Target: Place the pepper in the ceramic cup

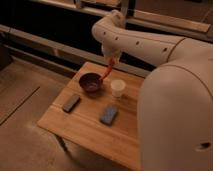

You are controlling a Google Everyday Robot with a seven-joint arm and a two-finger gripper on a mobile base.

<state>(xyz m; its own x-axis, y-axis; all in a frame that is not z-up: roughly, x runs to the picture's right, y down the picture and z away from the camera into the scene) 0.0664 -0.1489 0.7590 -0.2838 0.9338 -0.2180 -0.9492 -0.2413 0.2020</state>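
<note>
We see the gripper (pixel 111 58) clamped on the top of the pepper (pixel 106 73), which dangles over the table (pixel 80 131) between 2 vessels, its tip nearer the dark bowl (pixel 91 83) than the ceramic cup (pixel 118 88). Released here, it would likely land beside the bowl. The cup's narrow mouth leaves little margin, and the long pepper could topple it.

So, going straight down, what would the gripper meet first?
The gripper hangs to the right of the bowl's edge; its pepper would probably touch that edge first, not the cup. Depth is unclear.
</note>
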